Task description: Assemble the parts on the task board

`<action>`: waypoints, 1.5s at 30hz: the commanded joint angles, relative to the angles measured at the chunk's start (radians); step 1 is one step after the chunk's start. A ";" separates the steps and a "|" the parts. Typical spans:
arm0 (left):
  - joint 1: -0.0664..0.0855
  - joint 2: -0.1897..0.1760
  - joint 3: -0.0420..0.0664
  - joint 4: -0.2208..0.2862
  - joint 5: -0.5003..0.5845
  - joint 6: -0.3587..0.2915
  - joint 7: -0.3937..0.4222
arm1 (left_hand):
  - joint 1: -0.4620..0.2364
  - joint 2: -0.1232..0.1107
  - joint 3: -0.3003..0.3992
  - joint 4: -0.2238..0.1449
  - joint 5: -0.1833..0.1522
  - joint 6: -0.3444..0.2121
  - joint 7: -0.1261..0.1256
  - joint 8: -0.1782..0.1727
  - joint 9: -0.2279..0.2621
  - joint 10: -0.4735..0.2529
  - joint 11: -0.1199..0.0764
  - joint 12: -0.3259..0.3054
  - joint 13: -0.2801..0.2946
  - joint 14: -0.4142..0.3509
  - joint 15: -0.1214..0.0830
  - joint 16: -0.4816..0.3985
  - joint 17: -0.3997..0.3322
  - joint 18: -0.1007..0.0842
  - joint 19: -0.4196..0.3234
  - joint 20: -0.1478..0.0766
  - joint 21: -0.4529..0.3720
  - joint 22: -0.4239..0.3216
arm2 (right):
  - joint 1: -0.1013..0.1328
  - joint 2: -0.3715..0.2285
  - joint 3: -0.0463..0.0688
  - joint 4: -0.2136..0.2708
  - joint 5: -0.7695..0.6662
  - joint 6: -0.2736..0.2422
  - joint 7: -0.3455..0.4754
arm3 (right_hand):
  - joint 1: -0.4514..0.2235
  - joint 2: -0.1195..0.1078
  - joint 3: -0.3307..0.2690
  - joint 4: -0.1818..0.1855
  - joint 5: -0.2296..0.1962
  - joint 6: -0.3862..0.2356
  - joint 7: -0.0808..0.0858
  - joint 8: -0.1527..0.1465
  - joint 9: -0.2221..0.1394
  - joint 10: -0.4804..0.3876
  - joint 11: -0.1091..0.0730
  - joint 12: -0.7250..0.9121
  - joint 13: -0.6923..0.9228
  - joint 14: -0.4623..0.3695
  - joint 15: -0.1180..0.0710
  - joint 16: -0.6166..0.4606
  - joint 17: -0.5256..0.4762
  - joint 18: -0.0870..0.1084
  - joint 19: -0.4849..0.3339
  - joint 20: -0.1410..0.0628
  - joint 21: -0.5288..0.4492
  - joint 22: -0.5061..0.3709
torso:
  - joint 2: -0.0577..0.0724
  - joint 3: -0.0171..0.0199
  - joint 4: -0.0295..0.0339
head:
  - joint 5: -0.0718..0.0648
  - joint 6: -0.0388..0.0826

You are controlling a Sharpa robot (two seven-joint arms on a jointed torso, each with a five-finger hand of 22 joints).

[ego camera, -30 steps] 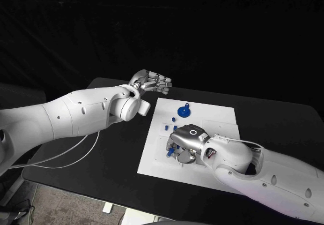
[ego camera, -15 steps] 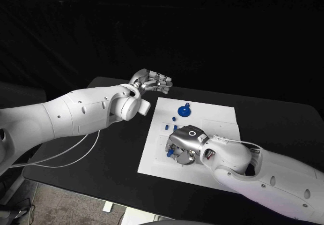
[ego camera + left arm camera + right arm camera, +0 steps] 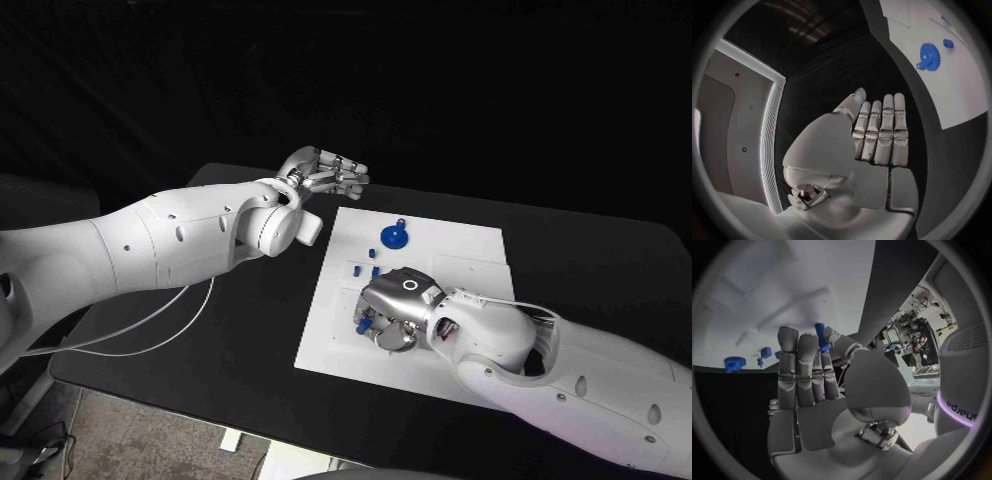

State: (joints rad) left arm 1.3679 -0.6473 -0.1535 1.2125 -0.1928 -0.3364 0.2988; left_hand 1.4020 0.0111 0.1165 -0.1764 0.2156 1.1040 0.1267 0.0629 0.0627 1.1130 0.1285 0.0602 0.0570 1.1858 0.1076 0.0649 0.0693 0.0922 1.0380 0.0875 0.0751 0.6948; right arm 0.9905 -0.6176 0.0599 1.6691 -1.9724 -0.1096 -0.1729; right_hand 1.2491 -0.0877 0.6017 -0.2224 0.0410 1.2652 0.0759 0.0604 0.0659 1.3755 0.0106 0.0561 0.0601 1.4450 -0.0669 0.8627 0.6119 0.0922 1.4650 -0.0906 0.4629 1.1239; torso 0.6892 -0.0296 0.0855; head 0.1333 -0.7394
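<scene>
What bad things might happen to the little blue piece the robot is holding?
1. The right hand pinches a blue peg only at its fingertips, so the peg might slip and drop onto the board.
2. In the head view that hand covers the spot it works over, so the peg may miss its hole.
3. Other small blue parts lie close by and might get bumped.

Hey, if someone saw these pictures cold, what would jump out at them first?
Probably the right hand, down on the near part of the white task board, pinching a small blue part at its fingertips. Next, the blue gear near the board's far edge, then the left hand held off the board's far left corner, holding nothing.
</scene>
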 commanded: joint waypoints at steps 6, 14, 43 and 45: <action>0.000 0.003 0.001 0.004 0.005 0.014 0.005 | -0.005 0.004 0.000 -0.001 0.002 -0.003 0.004 0.001 0.000 0.000 0.000 -0.001 0.000 -0.002 -0.001 -0.004 -0.001 0.012 -0.008 -0.002 -0.005 0.001 | -0.003 0.014 -0.021 -0.018 -0.045 0.032 -0.023 | -0.011 0.000 0.002 0.007 0.012 0.001 0.001 0.003 0.001 -0.009 0.006 0.003 0.001 0.002 0.003 -0.004 -0.002 0.014 0.036 0.002 -0.017 -0.001 | 0.001 -0.0003 0.0008 | -0.004 -0.002; 0.000 0.003 0.001 0.004 0.005 0.016 0.004 | -0.007 0.005 -0.001 0.001 0.000 -0.003 0.004 0.001 0.000 0.000 0.001 -0.001 0.000 -0.002 -0.001 -0.004 -0.001 0.012 -0.008 -0.001 -0.005 0.000 | -0.003 0.020 -0.032 -0.028 -0.038 -0.001 -0.027 | -0.016 -0.031 -0.042 0.006 0.007 -0.053 0.012 0.000 -0.003 -0.062 0.023 0.001 -0.001 0.002 0.015 -0.003 -0.008 0.019 0.037 0.013 -0.028 -0.003 | 0.000 -0.0002 0.0000 | -0.005 -0.004; 0.000 -0.003 0.001 0.002 0.005 0.021 0.001 | -0.003 0.003 -0.001 -0.001 -0.001 -0.004 0.004 0.001 0.000 0.000 0.001 -0.001 0.000 -0.003 -0.001 -0.004 -0.001 0.012 -0.008 -0.001 -0.005 -0.002 | -0.002 -0.046 -0.029 0.042 0.030 -0.267 -0.021 | 0.063 -0.127 -0.378 0.164 0.008 -0.200 0.021 0.003 -0.003 -0.258 0.073 0.004 0.000 -0.003 0.049 0.022 -0.026 0.065 0.042 0.050 -0.063 -0.075 | 0.000 0.0009 -0.0010 | -0.022 0.004; 0.000 -0.003 0.001 0.002 0.005 0.021 0.001 | -0.003 0.003 -0.001 -0.001 -0.001 -0.004 0.004 0.001 0.000 0.000 0.001 -0.001 0.000 -0.003 -0.001 -0.004 -0.001 0.012 -0.008 -0.001 -0.005 -0.002 | -0.002 -0.059 -0.018 0.054 0.058 -0.276 -0.015 | 0.061 -0.122 -0.377 0.165 0.008 -0.196 0.022 0.003 -0.003 -0.246 0.070 0.004 0.000 -0.002 0.048 0.024 -0.026 0.065 0.043 0.049 -0.057 -0.074 | 0.000 0.0010 -0.0015 | -0.025 0.006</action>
State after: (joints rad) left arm 1.3679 -0.6510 -0.1537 1.2127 -0.1928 -0.3290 0.2948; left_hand 1.4020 0.0111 0.1165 -0.1764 0.2156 1.1040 0.1267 0.0629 0.0627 1.1130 0.1285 0.0602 0.0570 1.1858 0.1076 0.0648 0.0693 0.0922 1.0380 0.0875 0.0751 0.6943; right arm 0.9883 -0.6703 0.0378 1.7146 -1.9561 -0.3237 -0.1966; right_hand 1.3085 -0.2133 0.2238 -0.0619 0.0504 1.0660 0.0935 0.0637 0.0632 1.1225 0.0805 0.0581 0.0599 1.4432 -0.0233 0.8810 0.5867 0.1462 1.4650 -0.0477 0.4026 1.0496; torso 0.6890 -0.0286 0.0843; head 0.1117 -0.7354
